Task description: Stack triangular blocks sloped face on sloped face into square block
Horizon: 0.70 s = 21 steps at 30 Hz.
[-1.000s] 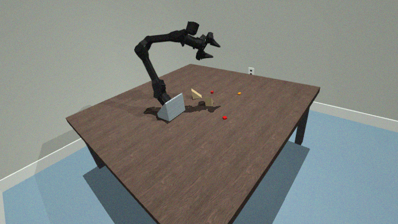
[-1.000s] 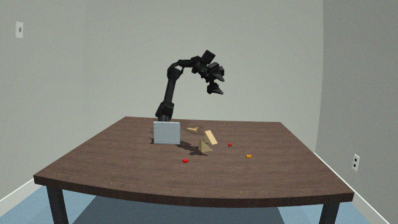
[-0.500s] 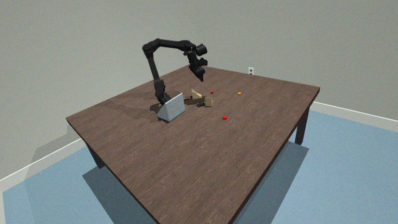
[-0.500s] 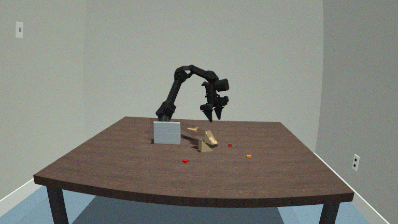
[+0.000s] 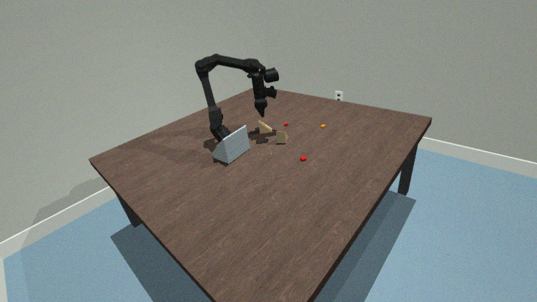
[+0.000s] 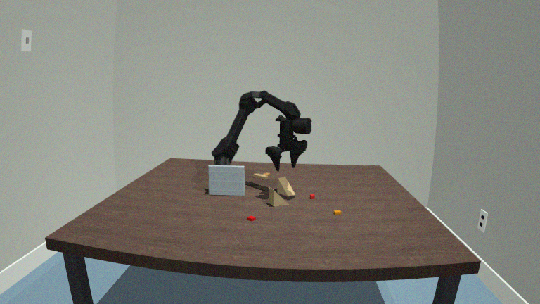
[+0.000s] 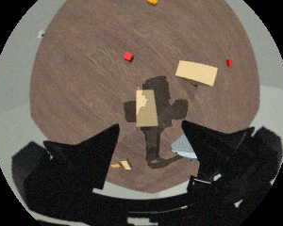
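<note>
Two tan triangular blocks rest apart on the brown table point(image 5: 277, 211) point(image 6: 199, 236) point(image 7: 85, 80). The block nearer the arm's base point(image 5: 264, 127) point(image 6: 285, 187) point(image 7: 147, 110) shows its sloped face upward, partly in the arm's shadow. The other block point(image 5: 281, 137) point(image 6: 276, 198) point(image 7: 196, 73) stands a short way from it, upper right of it in the wrist view. My gripper point(image 5: 261, 115) point(image 6: 285, 169) point(image 7: 151, 124) points down, open and empty, above the block nearer the base, touching neither block. In the wrist view that block lies just beyond the gap between the fingertips.
A large light-grey wedge point(image 5: 236, 144) point(image 6: 226, 180) point(image 7: 183, 147) stands beside the arm's base. Small red cubes point(image 5: 285, 124) point(image 5: 303, 159) point(image 6: 312, 196) point(image 6: 251, 218) point(image 7: 128, 56) point(image 7: 229, 62) and an orange piece point(image 5: 323, 126) point(image 6: 337, 212) point(image 7: 152, 2) lie around the blocks. Small tan pieces point(image 6: 260, 174) point(image 7: 125, 165) lie farther back.
</note>
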Motion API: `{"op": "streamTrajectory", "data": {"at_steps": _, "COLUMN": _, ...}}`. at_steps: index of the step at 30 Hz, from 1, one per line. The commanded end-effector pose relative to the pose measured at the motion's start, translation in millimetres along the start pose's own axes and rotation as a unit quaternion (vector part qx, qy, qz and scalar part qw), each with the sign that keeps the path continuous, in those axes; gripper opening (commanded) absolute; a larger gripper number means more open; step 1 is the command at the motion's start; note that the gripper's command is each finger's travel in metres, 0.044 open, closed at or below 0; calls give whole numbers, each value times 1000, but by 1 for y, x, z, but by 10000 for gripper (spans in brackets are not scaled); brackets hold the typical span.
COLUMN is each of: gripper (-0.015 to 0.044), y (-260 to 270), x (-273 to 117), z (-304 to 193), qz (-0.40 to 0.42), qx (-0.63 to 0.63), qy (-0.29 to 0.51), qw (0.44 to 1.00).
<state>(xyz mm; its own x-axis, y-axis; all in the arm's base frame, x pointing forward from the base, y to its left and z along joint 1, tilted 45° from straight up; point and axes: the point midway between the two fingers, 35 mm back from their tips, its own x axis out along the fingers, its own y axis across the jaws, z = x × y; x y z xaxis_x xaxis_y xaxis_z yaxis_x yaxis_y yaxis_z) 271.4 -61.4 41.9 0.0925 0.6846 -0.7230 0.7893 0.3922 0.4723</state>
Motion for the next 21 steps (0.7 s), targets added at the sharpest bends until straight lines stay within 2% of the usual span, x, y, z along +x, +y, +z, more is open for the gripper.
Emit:
{"op": "streamTrajectory", "data": {"at_steps": 1, "gripper": 440, "y": 0, "x": 7, "z": 0, "qz": -1, "qx": 4, "qy": 5, "qw": 1000}}
{"op": "streamTrajectory", "data": {"at_steps": 21, "gripper": 440, "y": 3, "x": 40, "z": 2, "qz": -1, "qx": 4, "qy": 4, "qw": 1000}}
